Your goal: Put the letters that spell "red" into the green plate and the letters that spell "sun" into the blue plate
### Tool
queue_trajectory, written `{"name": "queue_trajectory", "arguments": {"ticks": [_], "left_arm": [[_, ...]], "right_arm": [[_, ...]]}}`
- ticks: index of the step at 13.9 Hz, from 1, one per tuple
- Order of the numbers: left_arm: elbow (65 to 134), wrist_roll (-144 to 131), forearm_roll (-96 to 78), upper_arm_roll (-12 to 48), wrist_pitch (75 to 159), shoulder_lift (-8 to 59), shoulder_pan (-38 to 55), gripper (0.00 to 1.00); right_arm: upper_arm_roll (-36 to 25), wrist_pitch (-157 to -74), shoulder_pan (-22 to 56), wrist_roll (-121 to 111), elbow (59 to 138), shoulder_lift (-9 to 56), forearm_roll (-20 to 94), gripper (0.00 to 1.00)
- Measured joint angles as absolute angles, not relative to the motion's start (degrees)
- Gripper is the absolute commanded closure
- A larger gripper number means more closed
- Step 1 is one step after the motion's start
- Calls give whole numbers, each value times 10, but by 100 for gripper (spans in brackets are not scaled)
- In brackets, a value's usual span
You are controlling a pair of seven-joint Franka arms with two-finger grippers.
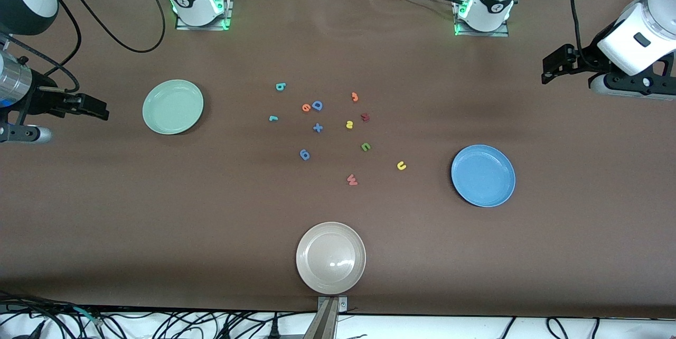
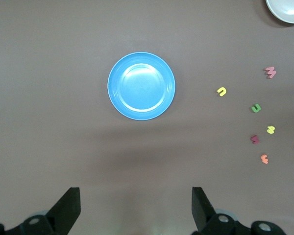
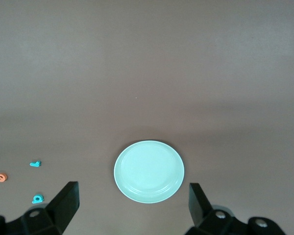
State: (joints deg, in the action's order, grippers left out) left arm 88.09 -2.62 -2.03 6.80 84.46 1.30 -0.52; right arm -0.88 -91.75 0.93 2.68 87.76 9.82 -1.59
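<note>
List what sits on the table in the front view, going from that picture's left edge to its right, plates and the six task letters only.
green plate → teal r → teal d → orange e → beige plate → yellow s → green n → yellow u → blue plate

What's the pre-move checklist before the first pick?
1. Left gripper open, holding nothing, over the left arm's end of the table: ok.
2. Right gripper open, holding nothing, beside the green plate: ok.
3. Green plate holds nothing yet: ok.
4. Blue plate holds nothing yet: ok.
5. Teal r, orange e, teal d on the table; e touches the blue D: not ok.
6. Yellow s, yellow u, green n lie apart: ok.
</note>
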Motion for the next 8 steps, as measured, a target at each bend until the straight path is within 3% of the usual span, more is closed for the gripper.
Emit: {"name": "queue_trajectory", "arguments": {"ticks": [8], "left_arm": [[881, -26, -20, 68, 845, 13, -5, 0]], "right_arm": [[-9, -916, 9, 27, 878, 101, -16, 0]]}}
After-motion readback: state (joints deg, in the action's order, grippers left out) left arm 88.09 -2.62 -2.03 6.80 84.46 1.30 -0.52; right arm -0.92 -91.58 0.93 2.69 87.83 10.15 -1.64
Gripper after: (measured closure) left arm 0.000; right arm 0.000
